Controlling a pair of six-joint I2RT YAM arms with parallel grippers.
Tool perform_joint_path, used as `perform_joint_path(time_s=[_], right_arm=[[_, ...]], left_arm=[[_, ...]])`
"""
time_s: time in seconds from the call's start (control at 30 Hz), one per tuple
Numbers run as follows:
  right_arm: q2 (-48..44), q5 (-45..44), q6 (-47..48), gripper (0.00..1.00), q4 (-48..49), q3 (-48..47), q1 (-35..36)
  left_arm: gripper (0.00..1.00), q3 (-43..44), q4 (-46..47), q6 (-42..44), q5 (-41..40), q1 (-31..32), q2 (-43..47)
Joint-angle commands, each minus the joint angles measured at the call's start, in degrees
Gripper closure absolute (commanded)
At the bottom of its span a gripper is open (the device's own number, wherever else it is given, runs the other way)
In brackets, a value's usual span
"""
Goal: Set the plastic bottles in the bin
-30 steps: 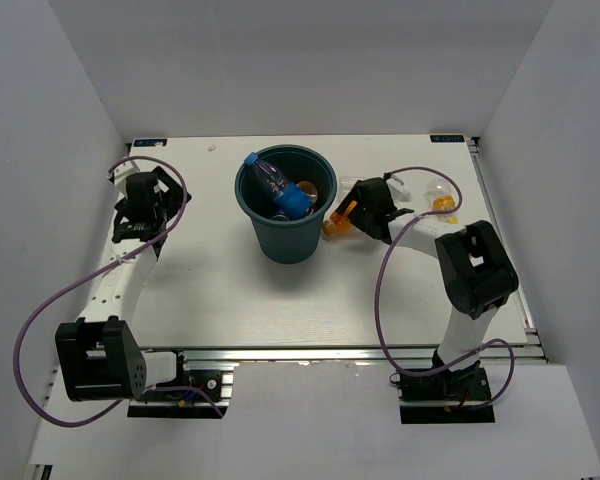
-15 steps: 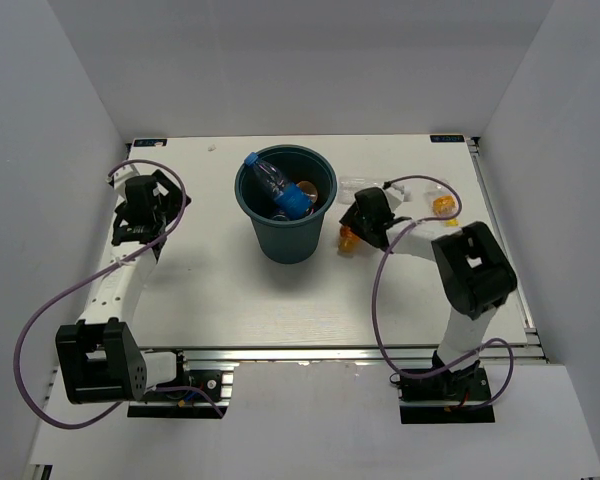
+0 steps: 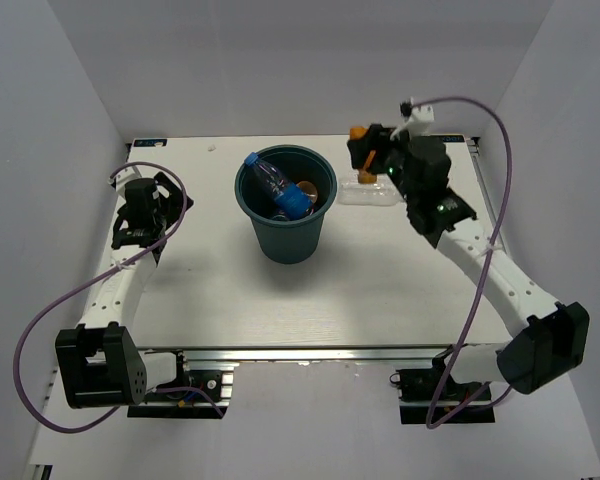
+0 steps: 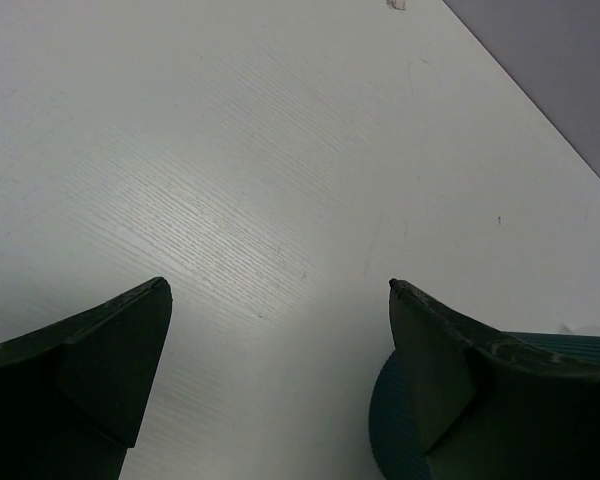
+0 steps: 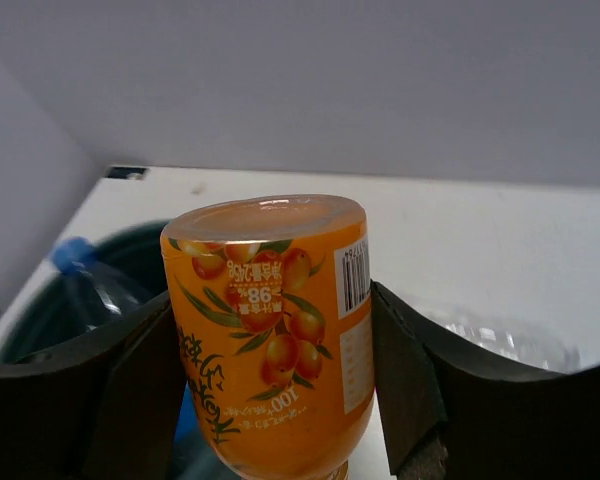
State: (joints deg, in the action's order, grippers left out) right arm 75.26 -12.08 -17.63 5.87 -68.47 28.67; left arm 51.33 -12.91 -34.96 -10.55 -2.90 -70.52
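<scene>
The right hand point(image 3: 364, 158) is clamped on an orange bottle point(image 3: 358, 132), its two fingers point(image 5: 408, 385) pressed against opposite sides of the fruit-printed label. In the right wrist view the bottle point(image 5: 265, 300) fills the middle of the picture, its flat end pointing up and its printing upside down. The top view shows it held up off the surface point(image 3: 380, 280), to the right of the bin point(image 3: 242, 192) and towards the far edge, beside the rim rather than over the opening. The bin, a round dark teal bucket, stands upright on the far middle of the surface. Inside it a clear bottle with a blue label point(image 3: 278, 186) leans with its blue-capped end up against the far left of the rim. Something orange point(image 3: 307, 187) lies next to it; only a small part shows, so what it is cannot be told. A clear plastic bottle point(image 3: 378, 193) lies on its side on the surface just right of the bin, below the raised right hand; in the right wrist view it appears as a glassy shape point(image 5: 500, 340) beyond the right finger. The left hand point(image 3: 140, 205) hangs over the left side of the surface, well apart from the bin, and its wrist view shows its fingers point(image 4: 80, 370) spread wide with only bare white surface point(image 4: 230, 150) between them.
</scene>
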Motion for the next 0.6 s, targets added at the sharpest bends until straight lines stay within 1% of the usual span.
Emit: perform_joint_path(time_s=[0.0, 0.03, 0.07, 0.1, 0.13, 0.2, 0.23, 0.3, 0.33, 0.47, 0.57], right_arm=[[5.5, 14.6, 10.1, 0.46, -5.9, -11.1, 1.0], [7.0, 19.5, 10.1, 0.46, -9.6, -13.5, 1.4], [8.7, 21.5, 10.0, 0.46, -11.0, -15.8, 1.8], [11.8, 23.3, 10.4, 0.47, -12.3, -20.1, 2.4], [13.1, 23.5, 10.9, 0.47, -14.1, -21.9, 4.2], [16.4, 23.5, 12.5, 0.41, -15.4, -25.4, 5.9], [17.3, 23.2, 12.5, 0.37, -15.9, -26.3, 6.8], [18.9, 22.8, 12.3, 0.16, -18.0, -27.7, 7.3], [19.1, 21.8, 12.3, 0.11, -18.6, -28.6, 7.3], [18.0, 17.4, 15.0, 0.11, -19.8, -28.7, 7.1], [14.9, 15.5, 17.3, 0.11, -19.8, -27.8, 6.9]], left_arm=[[0.02, -0.3, 0.9, 0.4, 2.3, -0.3, 1.2], [0.02, -0.4, 1.0, 0.3, 2.6, -0.3, 1.3], [0.02, -0.4, 1.0, 0.4, 2.7, -0.3, 1.6], [0.02, -0.4, 0.9, 0.5, 2.6, -0.3, 1.8], [0.02, -0.6, 1.0, 0.4, 2.9, -0.4, 2.0], [0.02, -1.0, 1.5, 0.5, 3.3, -0.3, 2.2], [0.02, -1.0, 1.5, 0.5, 3.3, -0.4, 2.3], [0.02, -1.1, 1.5, 0.7, 3.2, -0.3, 2.3], [0.02, -1.1, 1.6, 0.7, 3.1, -0.3, 2.4], [0.02, -0.7, 1.3, 1.3, 3.0, -0.3, 1.5], [0.02, -0.4, 1.4, 1.7, 3.1, -0.3, 0.8]])
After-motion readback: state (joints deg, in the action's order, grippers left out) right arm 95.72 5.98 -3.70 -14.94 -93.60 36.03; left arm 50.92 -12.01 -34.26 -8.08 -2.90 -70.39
